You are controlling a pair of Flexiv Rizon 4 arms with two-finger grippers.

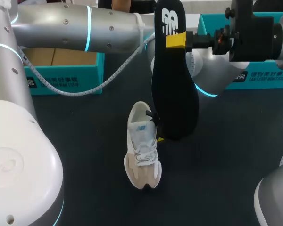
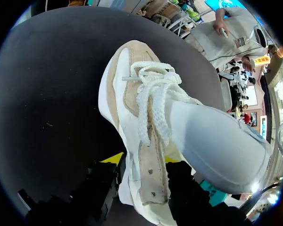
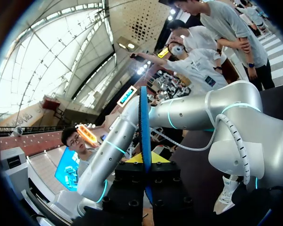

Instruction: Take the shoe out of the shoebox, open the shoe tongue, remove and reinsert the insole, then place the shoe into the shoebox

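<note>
A white and beige shoe (image 1: 142, 146) stands upright on the dark table, toe toward me. My left arm comes in from the upper left, and its gripper (image 1: 156, 128) is at the shoe's heel opening, partly hidden behind the insole. In the left wrist view the gripper (image 2: 144, 176) stands open, its fingers straddling the shoe's (image 2: 146, 117) laced side wall, one finger inside. My right gripper (image 1: 177, 40) is shut on the black insole (image 1: 172, 84), held high and hanging down just behind the shoe. Edge-on, the insole (image 3: 145, 122) rises from between the right gripper's (image 3: 145, 162) yellow tips.
A teal shoebox (image 1: 61, 82) sits open at the back left under my left arm. A second teal box part (image 1: 264, 80) lies at the back right behind my right arm. Bare dark table surrounds the shoe at the front.
</note>
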